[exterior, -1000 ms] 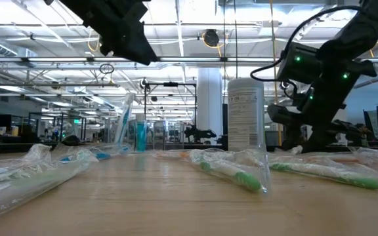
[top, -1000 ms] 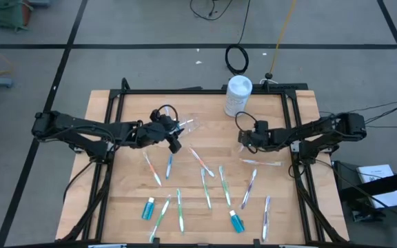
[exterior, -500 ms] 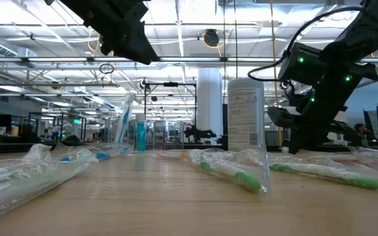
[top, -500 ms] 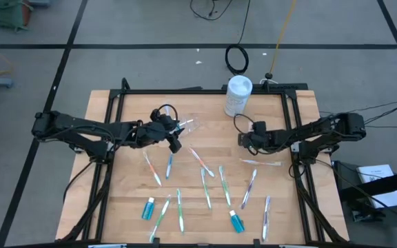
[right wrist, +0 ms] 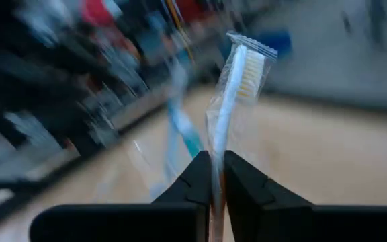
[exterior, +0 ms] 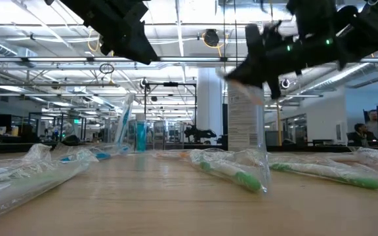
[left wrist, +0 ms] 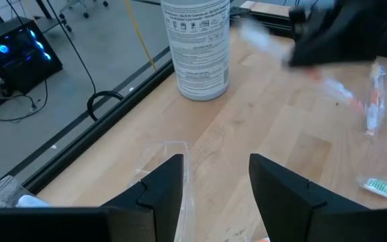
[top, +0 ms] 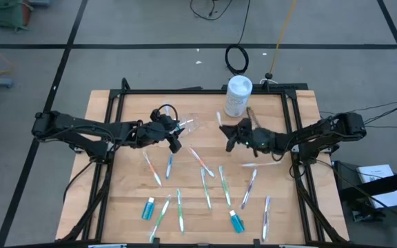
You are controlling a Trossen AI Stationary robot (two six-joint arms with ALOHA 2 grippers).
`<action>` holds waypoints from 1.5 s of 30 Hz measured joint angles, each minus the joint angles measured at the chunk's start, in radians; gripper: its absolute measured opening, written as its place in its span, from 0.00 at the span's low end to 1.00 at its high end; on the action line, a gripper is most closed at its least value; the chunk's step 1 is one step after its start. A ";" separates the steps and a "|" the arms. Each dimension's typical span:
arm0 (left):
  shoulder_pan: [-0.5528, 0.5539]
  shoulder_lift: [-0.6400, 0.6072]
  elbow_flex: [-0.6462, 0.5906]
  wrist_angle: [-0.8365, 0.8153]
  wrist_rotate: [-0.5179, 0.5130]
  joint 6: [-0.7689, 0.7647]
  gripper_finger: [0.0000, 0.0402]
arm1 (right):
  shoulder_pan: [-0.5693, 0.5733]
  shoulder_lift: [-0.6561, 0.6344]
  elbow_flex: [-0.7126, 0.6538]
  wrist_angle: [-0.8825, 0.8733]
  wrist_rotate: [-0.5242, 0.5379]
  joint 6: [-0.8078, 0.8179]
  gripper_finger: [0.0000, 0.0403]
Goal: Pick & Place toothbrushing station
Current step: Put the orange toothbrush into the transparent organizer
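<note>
My right gripper (top: 227, 135) hangs above the table's middle, near the white canister, shut on a toothbrush in a clear wrapper (right wrist: 237, 74). The white bristle head sticks out past the fingertips. My left gripper (top: 177, 138) waits left of centre, its fingers (left wrist: 160, 191) apart. The clear cup (top: 187, 125) is just beyond it, by one finger in the left wrist view (left wrist: 170, 158). I cannot tell whether they touch. Several more wrapped toothbrushes (top: 205, 186) and two blue tubes (top: 148, 208) lie flat on the near half of the table. My right gripper pinches the wrapped toothbrush between its two fingers, on the stem below the bristle head (right wrist: 218, 144), wrapper included. The fingers lie about level and come from the table's right side. The brush is lifted clear of the table, its head end beyond the fingertips.
The tall white canister (top: 238, 95) stands at the far edge, close behind my right gripper. A wrapped toothbrush (top: 260, 163) lies under the right arm. A second blue tube (top: 236, 222) lies near the front edge. A black frame rail (top: 185, 91) borders the tabletop.
My right gripper has shut on a wrapped toothbrush. It has then risen, tipped from pointing down to about level, and swung toward the table's left with the brush lifted clear.
</note>
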 joint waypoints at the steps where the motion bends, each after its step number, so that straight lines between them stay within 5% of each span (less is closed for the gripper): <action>1: 0.000 0.000 0.000 0.000 0.000 0.000 0.44 | 0.004 0.000 0.000 0.073 0.001 -0.060 0.04; 8: 0.000 -0.026 0.000 -0.004 0.005 0.011 0.44 | 0.019 -0.001 0.002 0.383 -0.018 -0.326 0.05; 22: 0.000 -0.222 0.000 -0.075 0.000 0.053 0.44 | -0.042 0.311 0.376 0.362 -0.094 -0.592 0.04; 31: 0.000 -0.209 0.000 -0.092 0.000 0.076 0.44 | -0.170 0.602 0.671 0.334 -0.094 -0.613 0.05; 45: -0.002 -0.194 0.001 -0.145 0.003 -0.009 0.44 | -0.245 0.797 0.723 0.329 -0.071 -0.524 0.05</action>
